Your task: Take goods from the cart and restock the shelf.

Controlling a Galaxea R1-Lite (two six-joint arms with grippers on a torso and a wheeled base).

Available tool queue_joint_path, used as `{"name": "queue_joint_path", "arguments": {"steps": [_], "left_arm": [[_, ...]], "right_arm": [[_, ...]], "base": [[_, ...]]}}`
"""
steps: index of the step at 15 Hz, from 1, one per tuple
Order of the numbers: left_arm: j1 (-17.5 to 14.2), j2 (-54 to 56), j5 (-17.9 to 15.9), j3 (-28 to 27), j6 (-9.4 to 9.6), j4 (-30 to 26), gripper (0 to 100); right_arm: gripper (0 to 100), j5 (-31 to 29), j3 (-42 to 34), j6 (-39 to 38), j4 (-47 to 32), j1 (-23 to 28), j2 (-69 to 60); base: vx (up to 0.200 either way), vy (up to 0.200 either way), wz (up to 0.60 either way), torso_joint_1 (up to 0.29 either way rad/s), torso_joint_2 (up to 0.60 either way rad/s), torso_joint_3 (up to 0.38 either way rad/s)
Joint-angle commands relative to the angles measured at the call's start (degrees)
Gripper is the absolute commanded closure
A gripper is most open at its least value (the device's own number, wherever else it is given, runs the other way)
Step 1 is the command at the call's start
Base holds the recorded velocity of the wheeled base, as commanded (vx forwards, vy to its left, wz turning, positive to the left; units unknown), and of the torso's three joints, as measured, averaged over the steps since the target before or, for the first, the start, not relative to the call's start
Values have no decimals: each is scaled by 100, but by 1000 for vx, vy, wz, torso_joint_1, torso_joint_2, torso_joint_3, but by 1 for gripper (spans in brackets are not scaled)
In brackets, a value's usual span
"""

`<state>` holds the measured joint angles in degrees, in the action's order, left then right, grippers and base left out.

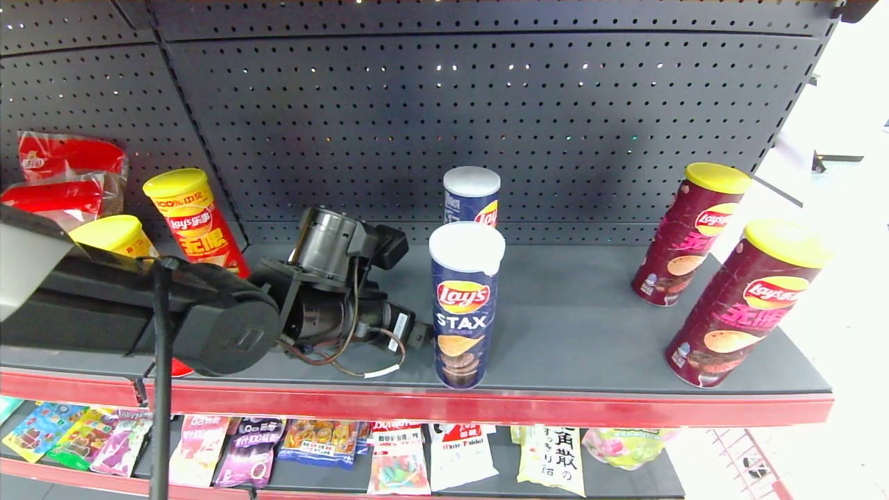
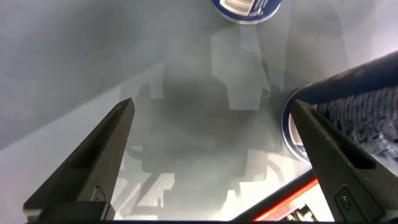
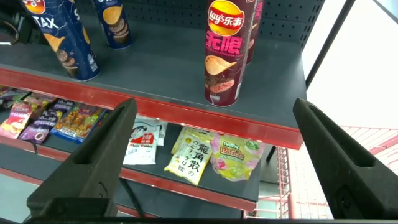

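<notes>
A dark blue chip can (image 1: 464, 305) with a white lid stands near the front edge of the grey shelf (image 1: 583, 333). A second blue can (image 1: 471, 196) stands behind it. My left arm (image 1: 333, 298) lies low over the shelf, just left of the front can. My left gripper (image 2: 212, 104) is open over bare shelf, and the front can (image 2: 367, 106) sits just outside one finger. My right gripper (image 3: 212, 102) is open and holds nothing, out in front of the shelf, facing a maroon can (image 3: 227, 50).
Two maroon cans with yellow lids (image 1: 687, 236) (image 1: 743, 305) stand at the shelf's right. Red cans with yellow lids (image 1: 194, 219) and red bags (image 1: 62, 173) fill the left. Snack packets (image 1: 396, 458) lie on the lower shelf. Bare shelf lies between the blue and maroon cans.
</notes>
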<state>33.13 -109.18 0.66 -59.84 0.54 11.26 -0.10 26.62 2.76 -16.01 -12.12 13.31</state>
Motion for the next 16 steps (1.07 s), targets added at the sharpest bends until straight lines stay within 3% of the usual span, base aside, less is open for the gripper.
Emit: {"name": "queue_joint_path", "arguments": {"steps": [1, 7, 10, 14, 16], "left_arm": [[0, 11, 4, 17, -1, -1, 0], [-35, 257, 4, 315, -1, -1, 0], [-325, 1645, -13, 1238, -1, -54, 0], [-334, 4062, -31, 2416, -10, -1021, 0], [-316, 5653, -13, 2768, -10, -2146, 0]], "right_arm": [[0, 10, -8, -3, 1, -1, 22], [0, 10, -17, -3, -8, -1, 31], [0, 10, -368, -3, -34, -1, -22], [0, -8, -377, -3, -34, 8, 101], [0, -61, -456, -3, -43, 104, 181]], "base": [[0, 0, 0, 0, 0, 0], [0, 0, 0, 0, 0, 0], [0, 0, 0, 0, 0, 0], [0, 0, 0, 0, 0, 0], [0, 0, 0, 0, 0, 0]]}}
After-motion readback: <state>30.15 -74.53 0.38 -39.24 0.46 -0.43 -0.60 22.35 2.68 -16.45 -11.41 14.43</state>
